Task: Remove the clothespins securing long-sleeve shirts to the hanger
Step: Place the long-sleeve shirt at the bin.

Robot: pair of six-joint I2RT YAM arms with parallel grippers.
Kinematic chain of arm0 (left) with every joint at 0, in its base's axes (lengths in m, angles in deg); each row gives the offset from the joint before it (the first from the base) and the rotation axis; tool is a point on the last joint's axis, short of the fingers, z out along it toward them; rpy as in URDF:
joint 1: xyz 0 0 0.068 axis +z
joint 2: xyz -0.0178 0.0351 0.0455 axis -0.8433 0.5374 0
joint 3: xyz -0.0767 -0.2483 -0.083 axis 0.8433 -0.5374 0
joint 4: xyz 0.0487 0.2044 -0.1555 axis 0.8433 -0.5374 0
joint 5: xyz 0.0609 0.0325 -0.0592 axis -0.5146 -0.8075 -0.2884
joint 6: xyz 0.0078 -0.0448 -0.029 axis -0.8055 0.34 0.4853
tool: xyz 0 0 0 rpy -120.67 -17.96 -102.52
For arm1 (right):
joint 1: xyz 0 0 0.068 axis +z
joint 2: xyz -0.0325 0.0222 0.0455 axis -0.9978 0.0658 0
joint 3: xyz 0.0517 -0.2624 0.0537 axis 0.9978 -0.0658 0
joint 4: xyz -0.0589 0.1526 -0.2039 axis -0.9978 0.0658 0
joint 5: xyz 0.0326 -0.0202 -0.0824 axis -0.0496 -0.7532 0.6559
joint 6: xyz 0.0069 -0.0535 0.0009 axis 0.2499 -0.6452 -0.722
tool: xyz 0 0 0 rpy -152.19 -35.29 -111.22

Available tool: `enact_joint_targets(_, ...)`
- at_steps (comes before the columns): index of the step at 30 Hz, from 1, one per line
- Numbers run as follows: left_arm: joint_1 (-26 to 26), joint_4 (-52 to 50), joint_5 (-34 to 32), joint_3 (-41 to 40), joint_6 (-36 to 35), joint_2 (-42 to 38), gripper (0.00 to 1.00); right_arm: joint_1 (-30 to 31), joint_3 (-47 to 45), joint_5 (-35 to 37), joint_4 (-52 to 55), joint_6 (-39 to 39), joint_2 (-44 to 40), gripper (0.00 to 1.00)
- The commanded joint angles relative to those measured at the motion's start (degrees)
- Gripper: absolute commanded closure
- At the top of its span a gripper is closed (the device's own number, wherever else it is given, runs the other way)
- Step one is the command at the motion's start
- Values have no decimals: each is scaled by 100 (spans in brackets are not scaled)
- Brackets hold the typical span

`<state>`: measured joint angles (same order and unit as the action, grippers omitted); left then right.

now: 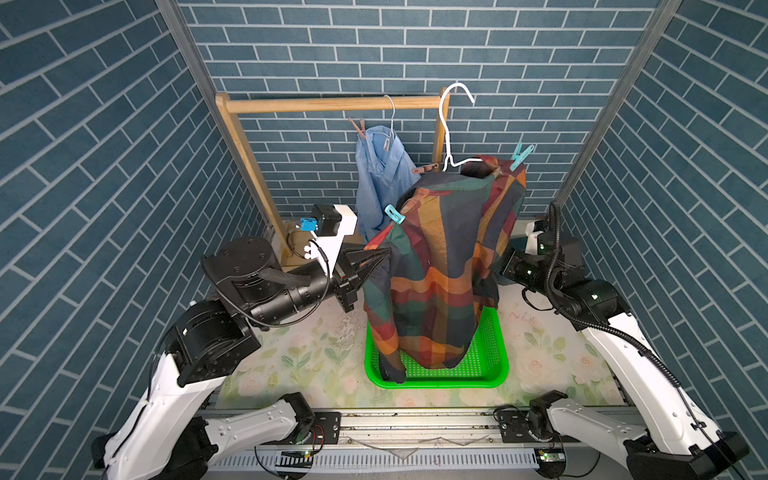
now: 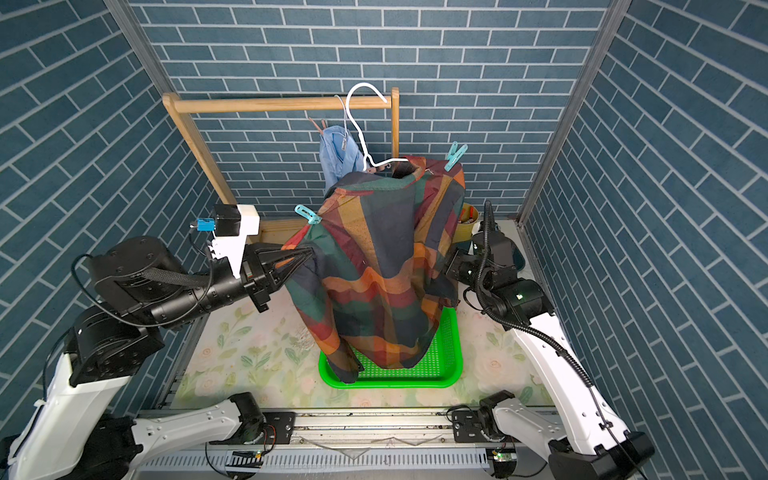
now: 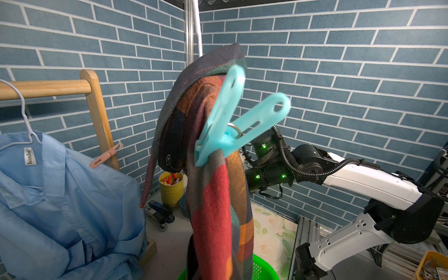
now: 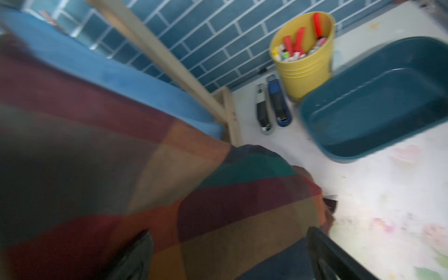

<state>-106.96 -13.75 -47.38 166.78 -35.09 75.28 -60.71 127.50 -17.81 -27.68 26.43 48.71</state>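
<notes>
The left tool, tips pressed together on the left edge of the plaid shirt, holds the cloth out sideways above the tabletop. Behind it, a wooden rack stands along the tabletop's rear edge. There the pale blue shirt hangs with a pink clothespin at its left shoulder and a second pink clothespin at its right.

The plaid shirt, on a white hanger, droops into a green basket set mid-tabletop toward the front edge. A teal clothespin grips its left shoulder just above the left tool. A second teal clothespin juts up from the right shoulder.

The right tool is at the shirt's right side, its jaws hidden in both top views. Its own blurred wrist view shows the jaws wide apart with plaid cloth before them; whether they touch it cannot be told.

None of the four clothespins is off. The step in hand looks like steadying the plaid shirt. The next move likely calls for the open tool to rise to a teal clothespin, squeeze its two handles together and pull it clear.
</notes>
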Motion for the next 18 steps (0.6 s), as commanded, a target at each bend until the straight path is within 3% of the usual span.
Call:
enact_joint_targets(1,34,691,-114,-30,-123,-223,100,186,264,-391,-479,234,52,1)
enact_joint_targets(3,34,744,-94,-55,-112,-302,100,313,366,-694,-732,242,160,1)
enact_joint_targets(8,34,808,-31,-46,-95,-444,100,835,571,-630,-1064,247,466,1)
enact_joint_targets(18,35,748,38,-17,-216,-493,100,1538,807,148,-936,345,334,1)
